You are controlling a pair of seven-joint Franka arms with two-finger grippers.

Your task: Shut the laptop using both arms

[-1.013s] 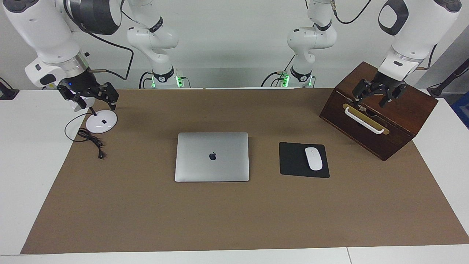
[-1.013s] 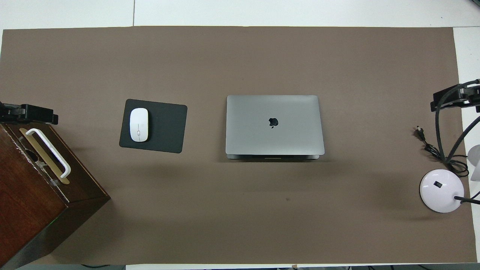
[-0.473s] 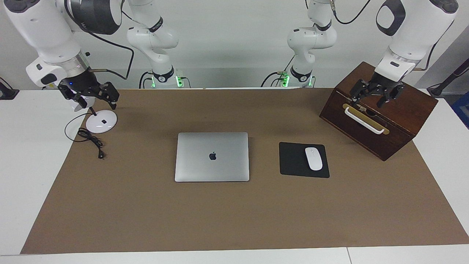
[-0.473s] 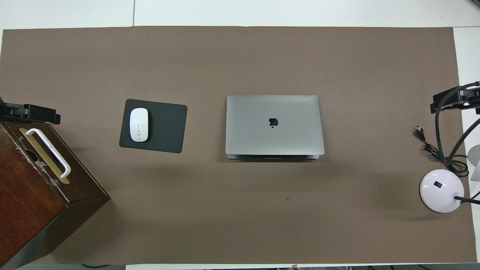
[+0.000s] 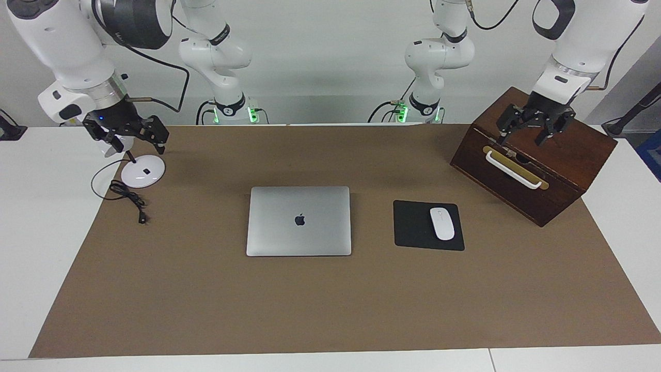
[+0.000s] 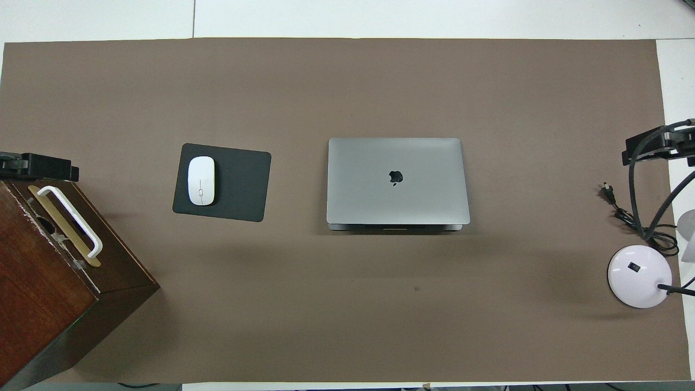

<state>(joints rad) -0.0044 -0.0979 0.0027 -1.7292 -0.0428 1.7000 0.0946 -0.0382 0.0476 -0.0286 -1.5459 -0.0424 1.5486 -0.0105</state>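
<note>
The silver-grey laptop (image 5: 298, 221) lies flat in the middle of the brown mat with its lid down and the dark apple logo facing up; it also shows in the overhead view (image 6: 396, 179). My left gripper (image 5: 528, 132) hangs open and empty over the top of the wooden box, toward the left arm's end of the table; the overhead view (image 6: 38, 165) shows only its tip. My right gripper (image 5: 135, 140) hangs open and empty over the white lamp base, toward the right arm's end; it also shows in the overhead view (image 6: 654, 145). Both are well away from the laptop.
A dark wooden box (image 5: 557, 170) with a white handle (image 5: 514, 169) stands at the left arm's end. A black mouse pad (image 5: 413, 227) with a white mouse (image 5: 442, 223) lies beside the laptop. A white lamp base (image 5: 143, 171) and black cable (image 5: 129, 199) sit at the right arm's end.
My left gripper has risen a little over the box. My right gripper has shifted only slightly. The laptop has not moved.
</note>
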